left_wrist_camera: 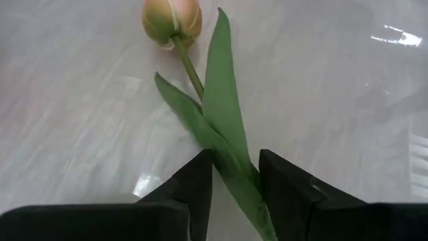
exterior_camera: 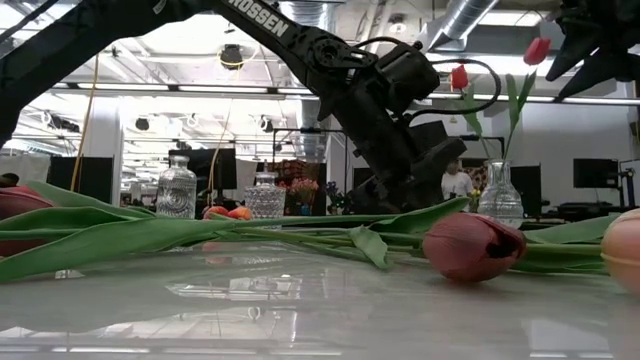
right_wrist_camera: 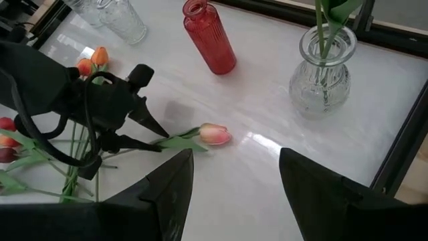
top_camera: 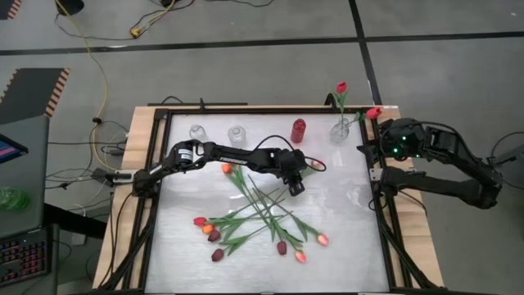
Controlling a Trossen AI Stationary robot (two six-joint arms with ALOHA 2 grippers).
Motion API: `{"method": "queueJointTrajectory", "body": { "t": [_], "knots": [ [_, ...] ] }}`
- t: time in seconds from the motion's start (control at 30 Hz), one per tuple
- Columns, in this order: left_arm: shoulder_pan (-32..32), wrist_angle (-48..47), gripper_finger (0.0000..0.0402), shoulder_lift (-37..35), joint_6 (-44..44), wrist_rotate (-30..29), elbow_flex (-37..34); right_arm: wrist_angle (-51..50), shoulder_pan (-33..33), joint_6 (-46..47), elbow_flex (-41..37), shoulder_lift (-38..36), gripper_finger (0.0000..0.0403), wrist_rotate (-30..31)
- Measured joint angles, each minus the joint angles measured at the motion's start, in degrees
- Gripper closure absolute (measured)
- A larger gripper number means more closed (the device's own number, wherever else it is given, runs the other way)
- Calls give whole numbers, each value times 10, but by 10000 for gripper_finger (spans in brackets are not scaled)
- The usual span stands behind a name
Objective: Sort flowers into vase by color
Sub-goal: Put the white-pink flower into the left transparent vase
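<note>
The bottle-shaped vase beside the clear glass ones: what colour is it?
Red: the ribbed vase shows best in the right wrist view.

The white glossy surface [top_camera: 344,238] has a heap of crossed tulips [top_camera: 262,217] lying on it, one pink tulip [right_wrist_camera: 214,134] off alone, plus two clear jars [top_camera: 217,133], a red bottle [top_camera: 299,129] and a glass vase [top_camera: 341,129] along the far edge.

Yellow cable [top_camera: 97,57] on floor; keyboard [top_camera: 23,256] lower-left
</note>
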Motion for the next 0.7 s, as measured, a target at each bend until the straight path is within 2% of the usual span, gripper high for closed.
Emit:
{"method": "queueJointTrajectory", "body": {
  "t": [0.43, 0.7],
  "knots": [
    [3, -7, 395, 0, -23, 1, 0, 0, 0, 0, 0, 0, 154, 0],
    [17, -7, 399, 0, -45, 2, 0, 0, 0, 0, 0, 0, 154, 0]
  ]
}}
